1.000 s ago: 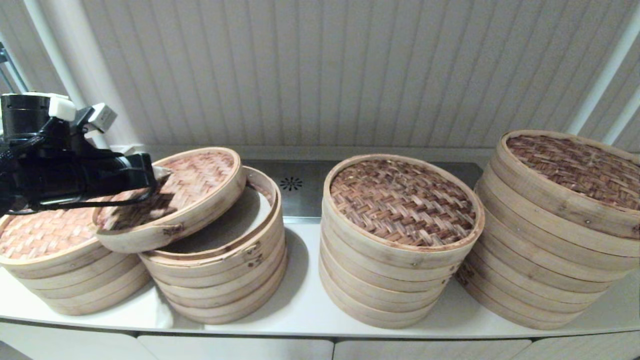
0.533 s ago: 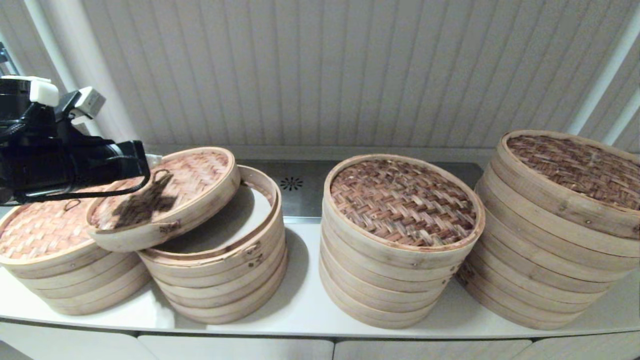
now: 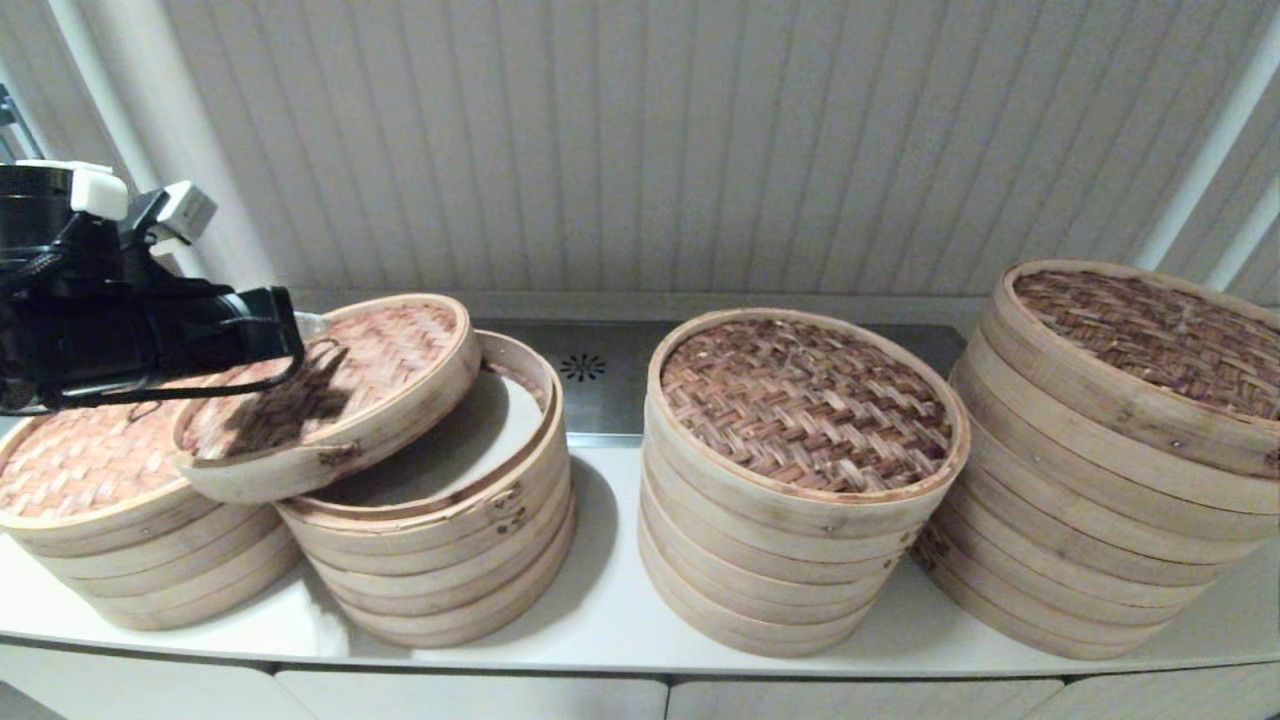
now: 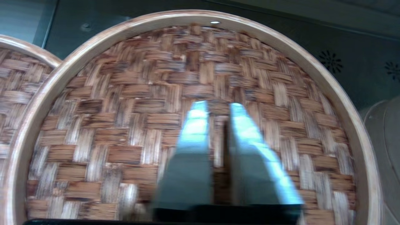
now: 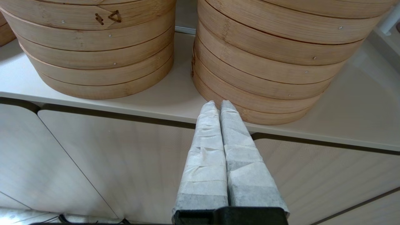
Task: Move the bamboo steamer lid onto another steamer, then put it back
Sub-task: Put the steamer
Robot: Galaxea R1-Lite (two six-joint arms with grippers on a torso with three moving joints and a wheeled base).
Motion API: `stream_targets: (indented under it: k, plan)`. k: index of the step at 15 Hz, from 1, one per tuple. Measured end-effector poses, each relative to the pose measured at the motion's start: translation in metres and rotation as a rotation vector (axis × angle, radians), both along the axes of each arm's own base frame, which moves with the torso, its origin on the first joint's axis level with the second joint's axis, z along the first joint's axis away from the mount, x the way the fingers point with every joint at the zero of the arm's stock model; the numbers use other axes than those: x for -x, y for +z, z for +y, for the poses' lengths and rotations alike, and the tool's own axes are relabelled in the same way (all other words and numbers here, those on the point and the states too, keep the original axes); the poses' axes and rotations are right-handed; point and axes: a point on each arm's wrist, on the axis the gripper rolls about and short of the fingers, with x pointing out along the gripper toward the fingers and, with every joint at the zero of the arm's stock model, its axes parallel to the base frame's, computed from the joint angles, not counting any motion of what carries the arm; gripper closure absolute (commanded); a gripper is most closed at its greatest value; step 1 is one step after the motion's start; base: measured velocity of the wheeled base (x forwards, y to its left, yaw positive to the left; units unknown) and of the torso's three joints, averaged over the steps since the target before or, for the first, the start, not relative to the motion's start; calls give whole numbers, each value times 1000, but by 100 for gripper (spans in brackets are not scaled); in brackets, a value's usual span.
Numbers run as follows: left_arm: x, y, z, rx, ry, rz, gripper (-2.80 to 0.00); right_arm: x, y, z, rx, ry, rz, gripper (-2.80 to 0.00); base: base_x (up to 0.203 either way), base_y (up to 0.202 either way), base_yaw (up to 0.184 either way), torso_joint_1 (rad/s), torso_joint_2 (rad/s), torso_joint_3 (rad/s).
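Bamboo steamer lid [image 3: 325,390] is lying tilted across two stacks on the surface [image 3: 610,600] (the leftmost stack [image 3: 110,520] and its open neighbour [image 3: 450,520]), while the left tool [image 4: 215,109] is hovering above it, fingers nearly pressed together, gripping nothing, and the right tool [image 5: 217,104] is held pressed together in front of the surface.

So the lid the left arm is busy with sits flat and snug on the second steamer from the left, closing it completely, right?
Not quite. The lid is by the left gripper and at the second steamer from the left, but it is tilted and slid off toward the leftmost steamer, leaving the second one partly open. The head view shows this.
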Motion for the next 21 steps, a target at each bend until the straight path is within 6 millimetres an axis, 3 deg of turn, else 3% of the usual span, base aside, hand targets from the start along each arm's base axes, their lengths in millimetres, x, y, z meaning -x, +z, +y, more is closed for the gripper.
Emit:
stream_targets:
  k: [18,19,21]
  plan:
    - [-9,-16,3,99,-23,69,-280,0,0,0,0,1,1,0,0,0,0,0,0,0]
    - [-10,-16,3,98,-21,69,0,0,0,0,0,1,1,0,0,0,0,0,0,0]
    - [-10,-16,3,97,-18,70,0,0,0,0,0,1,1,0,0,0,0,0,0,0]
